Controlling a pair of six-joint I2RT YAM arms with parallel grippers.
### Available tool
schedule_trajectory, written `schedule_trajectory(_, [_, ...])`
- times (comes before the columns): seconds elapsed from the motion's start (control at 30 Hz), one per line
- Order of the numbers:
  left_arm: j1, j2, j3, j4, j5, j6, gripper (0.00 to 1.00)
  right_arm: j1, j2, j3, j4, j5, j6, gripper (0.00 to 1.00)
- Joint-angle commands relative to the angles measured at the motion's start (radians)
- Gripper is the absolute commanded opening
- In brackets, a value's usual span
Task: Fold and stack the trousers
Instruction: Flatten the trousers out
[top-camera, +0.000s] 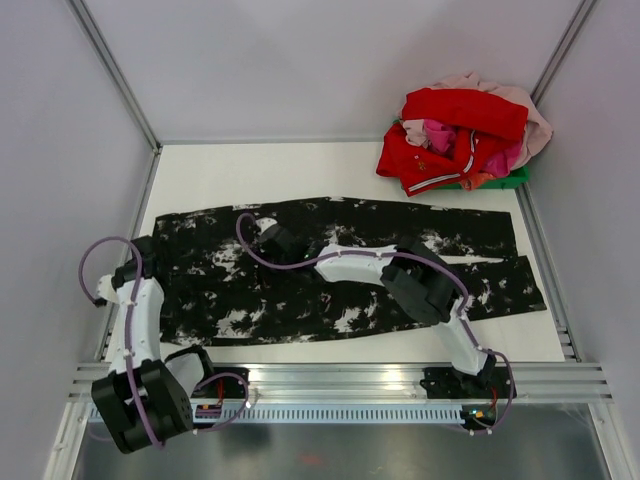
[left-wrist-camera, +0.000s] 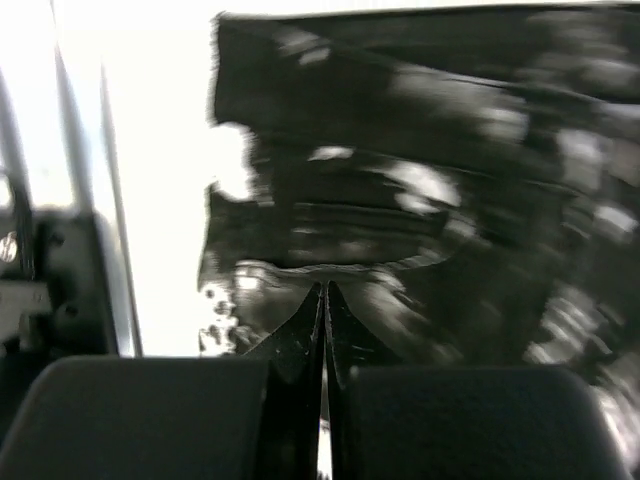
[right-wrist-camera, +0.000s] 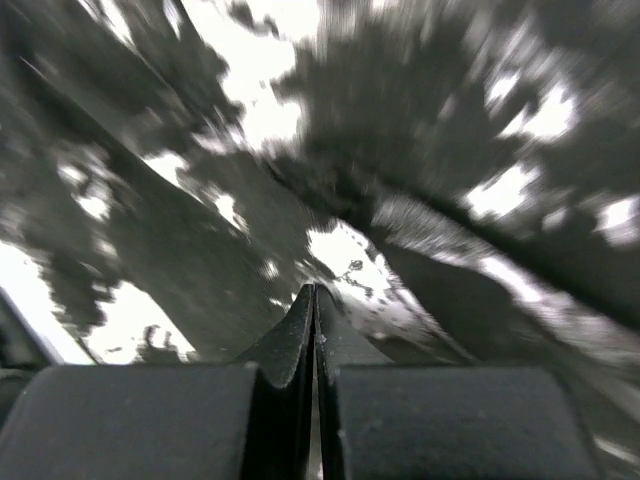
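While left hand (left-wrist-camera: 322, 292) and right hand (right-wrist-camera: 313, 292) sit closed, trousers (top-camera: 300, 300) span the white, grey-walled table (top-camera: 300, 170).

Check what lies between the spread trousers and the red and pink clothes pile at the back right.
Only a narrow strip of bare white table separates the trousers from the clothes pile; the top external view shows it.

top cam looks down from behind near edge, whole bench (top-camera: 300, 165); both wrist cams close on trousers (top-camera: 340, 270), blurred
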Motion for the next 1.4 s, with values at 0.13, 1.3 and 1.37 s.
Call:
schedule_trajectory(0.13, [0.003, -0.146, 0.169, 0.21, 0.081, 0.435, 0.22, 0.038, 0.123, -0.002, -0.023, 0.029, -0.01, 0.0])
schedule_trajectory(1.3, [-0.163, 0.887, 0.522, 0.608, 0.432, 0.512, 0.02, 0.067, 0.097, 0.017, -0.132, 0.057, -0.013, 0.0])
schedule_trajectory(1.37, [-0.161, 0.927, 0.581, 0.558, 0.432, 0.512, 0.02, 0.064, 0.092, 0.02, -0.144, 0.055, -0.014, 0.0])
